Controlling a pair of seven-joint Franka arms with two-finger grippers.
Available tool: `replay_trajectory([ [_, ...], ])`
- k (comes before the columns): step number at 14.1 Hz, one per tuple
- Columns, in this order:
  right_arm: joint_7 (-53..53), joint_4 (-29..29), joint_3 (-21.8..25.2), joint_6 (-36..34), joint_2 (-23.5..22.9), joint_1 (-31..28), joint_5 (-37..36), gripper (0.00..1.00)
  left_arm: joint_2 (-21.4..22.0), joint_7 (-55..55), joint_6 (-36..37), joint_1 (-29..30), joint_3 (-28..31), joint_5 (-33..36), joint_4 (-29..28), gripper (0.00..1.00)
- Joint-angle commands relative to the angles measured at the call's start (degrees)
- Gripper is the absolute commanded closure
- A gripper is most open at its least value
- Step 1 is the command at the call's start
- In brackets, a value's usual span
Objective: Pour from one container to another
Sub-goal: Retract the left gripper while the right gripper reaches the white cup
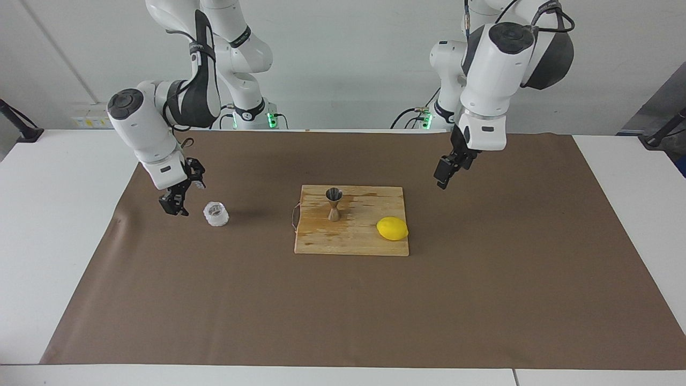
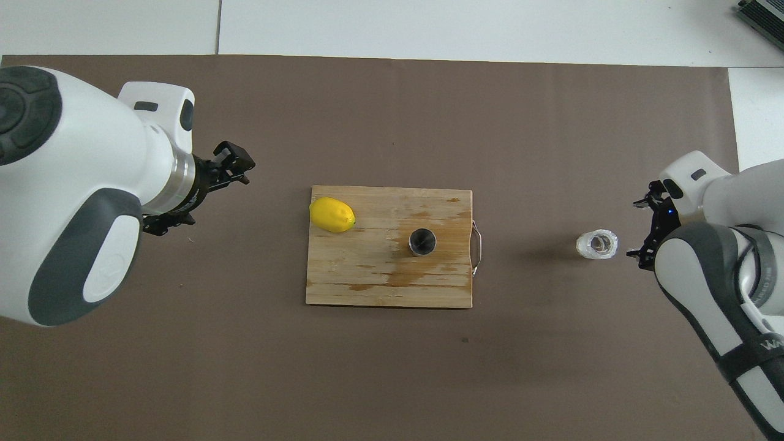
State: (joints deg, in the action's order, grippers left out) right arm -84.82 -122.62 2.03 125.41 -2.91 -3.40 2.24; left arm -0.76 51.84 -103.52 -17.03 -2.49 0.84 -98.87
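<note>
The right gripper (image 1: pixel 176 206) hangs low just beside the glass tumbler (image 1: pixel 216 214), on the side toward the right arm's end of the table, its fingers (image 1: pixel 172 208) spread and holding nothing; the facing view shows a sliver of brown mat (image 1: pixel 343 311) between them and the glass, so they are not yet touching it. The tumbler stands upright on the mat, well apart from the wooden cutting board (image 1: pixel 370 241), where the steel jigger (image 1: pixel 334 203) stands upright toward the board's handle end, with a lemon (image 1: pixel 392 228) lying toward the left arm's end of the board. The left gripper (image 1: pixel 445 172) is raised over bare mat, off the board toward the left arm's end, fingers likewise parted and empty; that arm is still moving away from the board. The step in hand looks like the reach for the tumbler, before any grasp. The next move likely calls for sliding the spread fingers around the faceted wall, closing firmly, then lifting, carrying it over the jigger's narrow mouth and tipping it carefully.
</note>
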Motion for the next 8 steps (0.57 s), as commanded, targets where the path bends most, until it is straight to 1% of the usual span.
replay_trajectory([
  [1,-8.1,-4.5,-0.4,5.8,0.0,-0.5,2.1,0.0,2.3,-10.8,0.8,3.8,-0.5,0.2,-2.8,0.0],
  [3,-14.6,-7.5,-0.4,8.3,-0.5,-1.1,9.1,0.0,2.4,-22.4,1.0,6.2,-0.5,0.2,-2.8,0.0],
  [4,-18.2,-8.5,-0.4,10.4,-0.5,-1.6,11.2,0.0,2.4,-27.5,1.0,7.6,-0.5,0.2,-2.8,0.0],
  [5,-20.4,-9.2,-0.4,11.6,-0.5,-1.6,11.6,0.0,2.4,-32.2,1.0,8.9,-0.5,0.2,-2.8,0.0],
  [8,-21.2,-11.0,-0.4,11.9,0.0,-1.7,11.7,0.0,2.5,-44.7,1.0,12.3,-0.5,0.2,-2.6,0.0],
])
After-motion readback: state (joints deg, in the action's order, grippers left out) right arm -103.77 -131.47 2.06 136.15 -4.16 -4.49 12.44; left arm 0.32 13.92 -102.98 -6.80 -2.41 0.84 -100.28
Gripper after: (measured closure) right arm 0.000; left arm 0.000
